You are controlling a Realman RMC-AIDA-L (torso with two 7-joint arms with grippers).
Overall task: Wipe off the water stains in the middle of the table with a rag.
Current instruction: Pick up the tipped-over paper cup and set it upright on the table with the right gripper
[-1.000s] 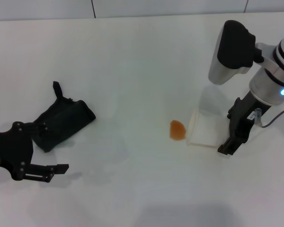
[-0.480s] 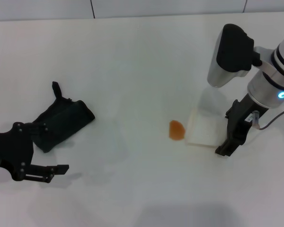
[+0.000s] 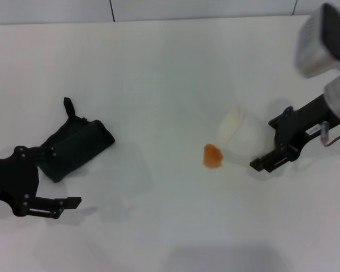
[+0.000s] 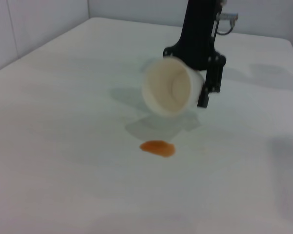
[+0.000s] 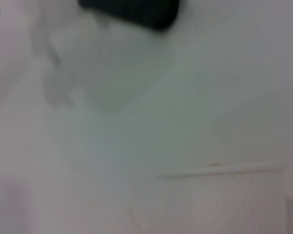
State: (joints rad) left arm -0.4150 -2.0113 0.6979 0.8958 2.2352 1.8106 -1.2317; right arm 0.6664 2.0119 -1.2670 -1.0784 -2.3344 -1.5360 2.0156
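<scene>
Just beside right end effector [image 3: 255, 148]: water stains [image 3: 212, 156]

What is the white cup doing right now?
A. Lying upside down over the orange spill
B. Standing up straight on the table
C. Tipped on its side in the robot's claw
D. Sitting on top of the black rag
C. The white cup is tilted sideways with its open mouth showing, held by the right claw just beside the orange spill.

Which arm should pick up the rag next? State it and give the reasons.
Left. The left gripper hovers open above the table right beside the dark rag. The right gripper is across the table, occupied with a tilted white cup near the water stains.
</scene>
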